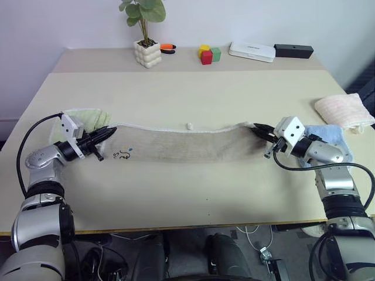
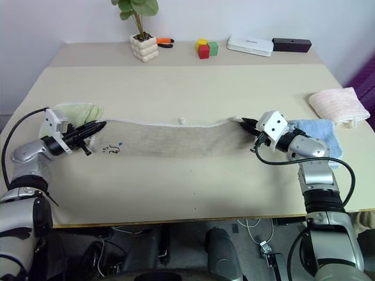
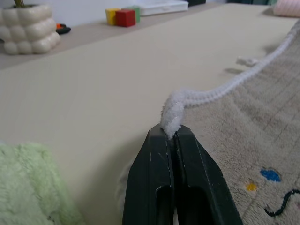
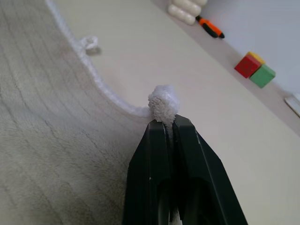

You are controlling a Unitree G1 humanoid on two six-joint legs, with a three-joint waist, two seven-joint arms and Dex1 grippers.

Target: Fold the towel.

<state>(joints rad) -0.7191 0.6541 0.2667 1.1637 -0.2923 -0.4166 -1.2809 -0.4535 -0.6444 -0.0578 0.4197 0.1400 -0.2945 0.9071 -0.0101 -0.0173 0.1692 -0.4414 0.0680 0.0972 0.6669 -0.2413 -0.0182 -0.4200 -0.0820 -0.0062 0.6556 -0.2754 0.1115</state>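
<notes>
Spanning the table (image 1: pixel 193 193) in the head view, the towel (image 1: pixel 181 145) stretches between both grippers. Left wrist view: left gripper (image 3: pixel 171 133) clenched on the white edging corner. Right wrist view: right gripper (image 4: pixel 169 123) clenched on the opposite corner.

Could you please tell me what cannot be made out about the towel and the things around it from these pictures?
- The towel: head views do not show how many layers it has.
- The embroidered mark: cut off by the left wrist view's edge; too small in head views.
- The light-green towel: partly hidden behind the left gripper.
- The pale-blue towel: mostly covered by the right gripper and its arm.
</notes>
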